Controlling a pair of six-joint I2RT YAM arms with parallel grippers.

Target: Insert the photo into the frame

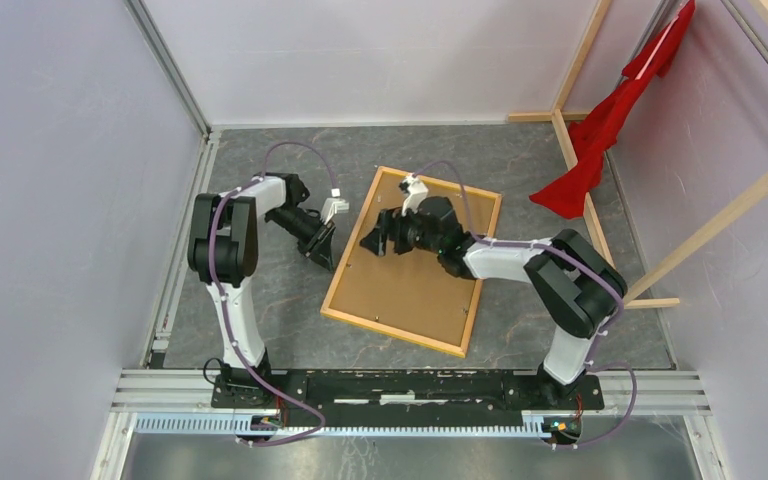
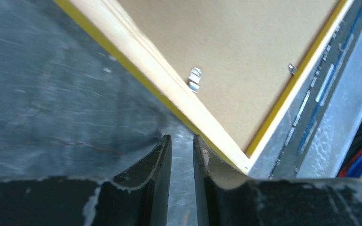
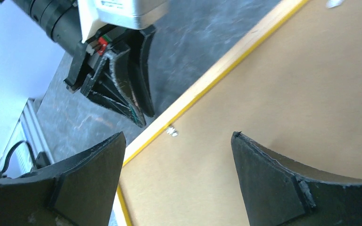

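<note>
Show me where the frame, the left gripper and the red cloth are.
frame [image 1: 392, 330]: top view, near rail.
left gripper [image 2: 181, 141]: left wrist view, between fingertips.
red cloth [image 1: 570, 192]: top view, lower bunched part.

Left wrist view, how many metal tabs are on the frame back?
2. One tab near the frame's long rail, another near its right rail. More may lie off view.

Frame [image 1: 395, 333] — yellow-edged pale wood, brown backing board [image 1: 410, 290], red cloth [image 1: 600, 140]
</note>
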